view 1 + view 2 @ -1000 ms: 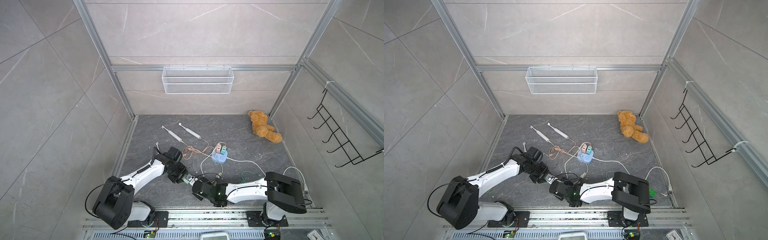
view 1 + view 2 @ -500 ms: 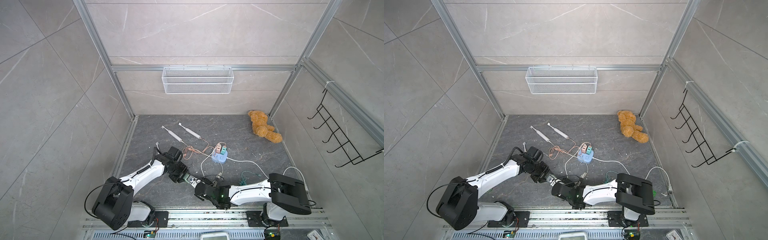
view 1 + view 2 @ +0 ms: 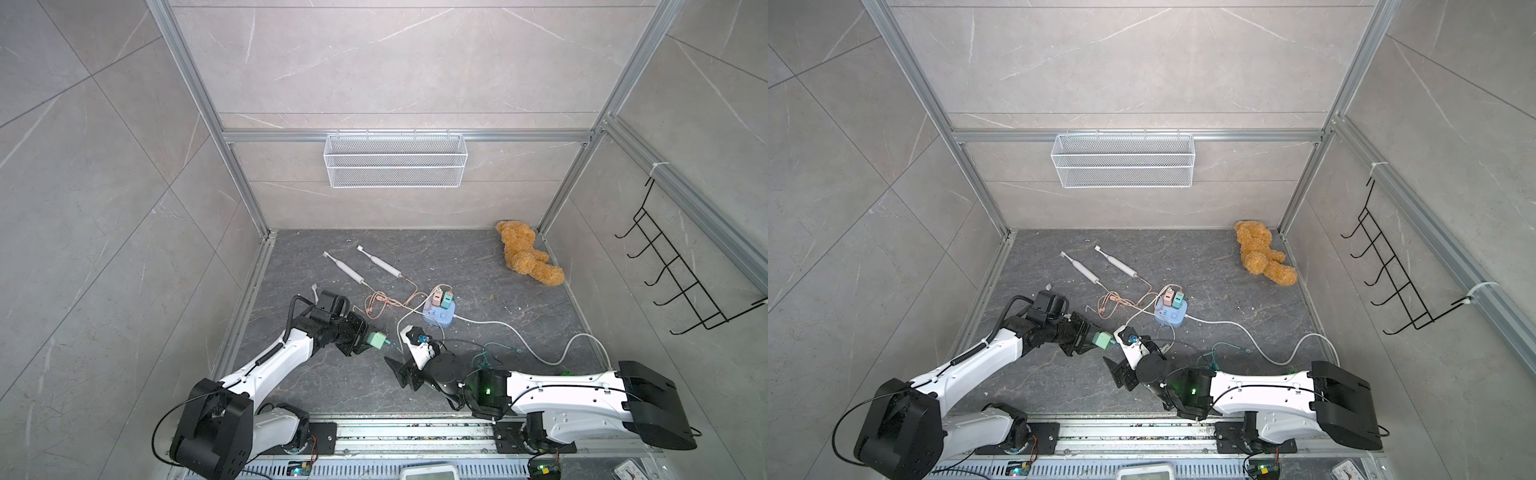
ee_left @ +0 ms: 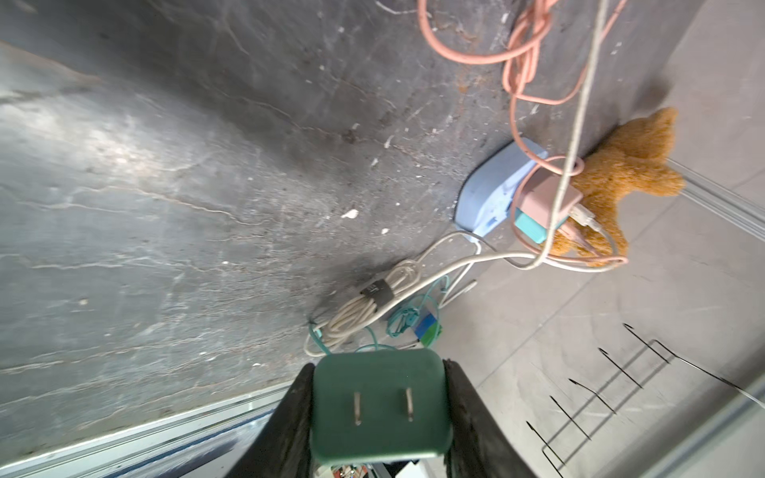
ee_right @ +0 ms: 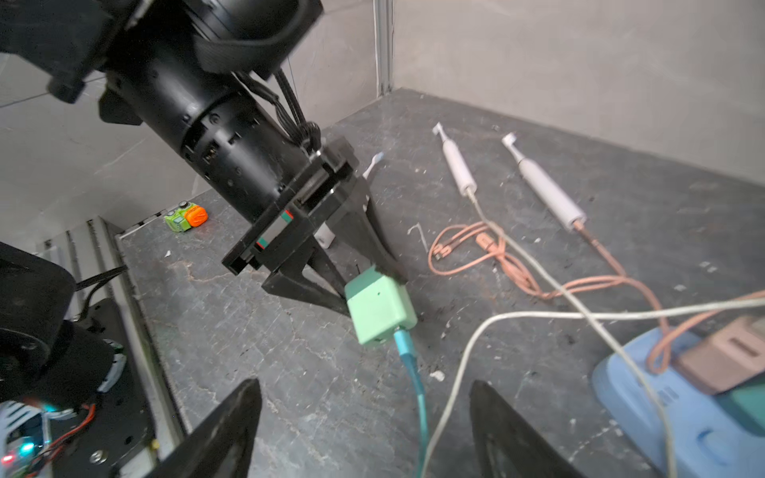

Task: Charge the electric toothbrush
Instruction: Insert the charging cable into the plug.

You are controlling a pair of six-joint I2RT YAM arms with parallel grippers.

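My left gripper [image 3: 365, 337] [image 4: 377, 372] is shut on a green charger adapter [image 3: 377, 340] [image 3: 1101, 340] [image 5: 380, 310], held just above the floor with its two prongs facing the left wrist camera. A teal cable [image 5: 414, 380] is plugged into the adapter and runs between the fingers of my right gripper [image 5: 364, 385] [image 3: 397, 349], which is open and touches nothing. Two white electric toothbrushes [image 3: 345, 270] [image 3: 382, 264] lie further back, each with a cable at its base. Another toothbrush [image 5: 374, 159] shows partly behind the left arm.
A blue power strip [image 3: 440, 318] holding a pink and a teal adapter sits just behind my right gripper, amid loose pink and white cables [image 3: 382, 301]. A teddy bear [image 3: 525, 257] lies in the back right corner. A wire basket [image 3: 395, 160] and black hooks [image 3: 681, 282] hang on the walls.
My right gripper has opened, let go of the teal cable at the adapter and moved up. The left gripper keeps the adapter in place.
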